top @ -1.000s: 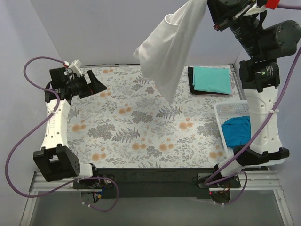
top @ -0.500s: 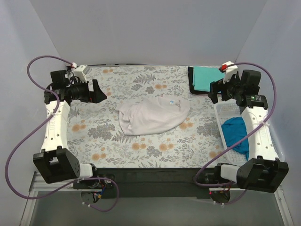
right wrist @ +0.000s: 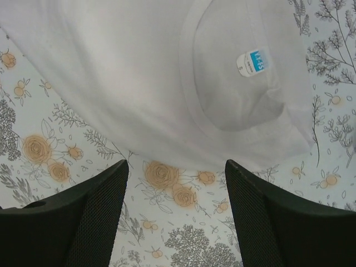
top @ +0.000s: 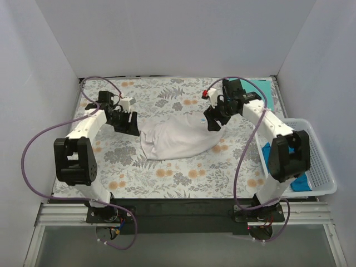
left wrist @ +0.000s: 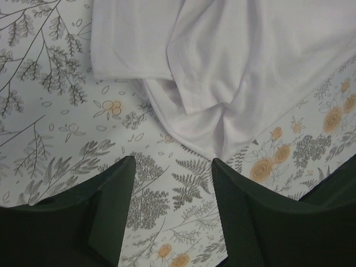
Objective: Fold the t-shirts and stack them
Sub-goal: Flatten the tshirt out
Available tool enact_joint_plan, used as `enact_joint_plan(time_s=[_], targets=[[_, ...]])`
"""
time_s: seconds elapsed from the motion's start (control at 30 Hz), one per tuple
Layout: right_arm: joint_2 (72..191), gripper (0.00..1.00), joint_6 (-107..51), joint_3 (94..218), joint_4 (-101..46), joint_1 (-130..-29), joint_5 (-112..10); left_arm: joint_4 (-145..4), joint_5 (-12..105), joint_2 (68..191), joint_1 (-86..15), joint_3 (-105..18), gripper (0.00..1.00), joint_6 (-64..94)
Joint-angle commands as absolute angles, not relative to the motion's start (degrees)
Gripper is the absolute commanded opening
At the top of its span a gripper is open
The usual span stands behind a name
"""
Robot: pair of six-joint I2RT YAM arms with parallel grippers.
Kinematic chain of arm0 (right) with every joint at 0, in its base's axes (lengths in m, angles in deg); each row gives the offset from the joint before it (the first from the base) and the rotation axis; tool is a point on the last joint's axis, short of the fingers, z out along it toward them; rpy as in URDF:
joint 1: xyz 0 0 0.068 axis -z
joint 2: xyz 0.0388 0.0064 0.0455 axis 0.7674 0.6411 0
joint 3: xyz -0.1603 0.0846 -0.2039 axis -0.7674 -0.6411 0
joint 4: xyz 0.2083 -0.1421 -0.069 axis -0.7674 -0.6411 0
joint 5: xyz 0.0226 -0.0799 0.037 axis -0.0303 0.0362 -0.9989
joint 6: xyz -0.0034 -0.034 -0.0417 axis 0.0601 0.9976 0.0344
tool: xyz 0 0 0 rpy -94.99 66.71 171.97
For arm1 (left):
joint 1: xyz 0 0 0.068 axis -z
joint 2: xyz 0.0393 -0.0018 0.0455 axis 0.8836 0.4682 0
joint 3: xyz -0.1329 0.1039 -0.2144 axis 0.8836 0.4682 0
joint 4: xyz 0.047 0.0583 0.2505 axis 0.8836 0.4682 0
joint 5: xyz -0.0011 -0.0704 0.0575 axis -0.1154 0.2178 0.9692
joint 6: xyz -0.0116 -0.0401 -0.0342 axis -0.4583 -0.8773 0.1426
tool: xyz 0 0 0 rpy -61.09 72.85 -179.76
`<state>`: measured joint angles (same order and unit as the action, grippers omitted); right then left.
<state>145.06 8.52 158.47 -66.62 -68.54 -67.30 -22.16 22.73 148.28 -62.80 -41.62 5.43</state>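
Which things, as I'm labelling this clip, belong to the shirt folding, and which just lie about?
For the job: white t-shirt, teal t-shirt, blue t-shirt.
Just lying about: basket, floral tablecloth.

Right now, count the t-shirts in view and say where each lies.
3. White t-shirt crumpled mid-table; teal t-shirt at the far right corner; blue t-shirt in the basket. The right arm covers parts, so more may be hidden.
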Motion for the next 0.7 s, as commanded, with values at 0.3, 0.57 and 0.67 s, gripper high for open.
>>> enact_joint_plan(time_s=[0.3, 0.57, 0.67], targets=[[167.4, 0.78, 2.6, 187.2, -65.0, -77.3, -68.1, -29.7, 26.2, 162.8, -59.7, -53.4, 0.47, -7.1], [174.6, 0.87, 4.5, 193.3, -64.4, -80.2, -68.1, -28.0, 27.5, 169.3, -59.8, -58.5, 0.56, -11.1], [176.4, 0.89, 4.8, 193.9, -64.6, -81.0, -69.3, -27.1, 26.7, 170.3, -59.8, -58.9, 0.57, -12.1]])
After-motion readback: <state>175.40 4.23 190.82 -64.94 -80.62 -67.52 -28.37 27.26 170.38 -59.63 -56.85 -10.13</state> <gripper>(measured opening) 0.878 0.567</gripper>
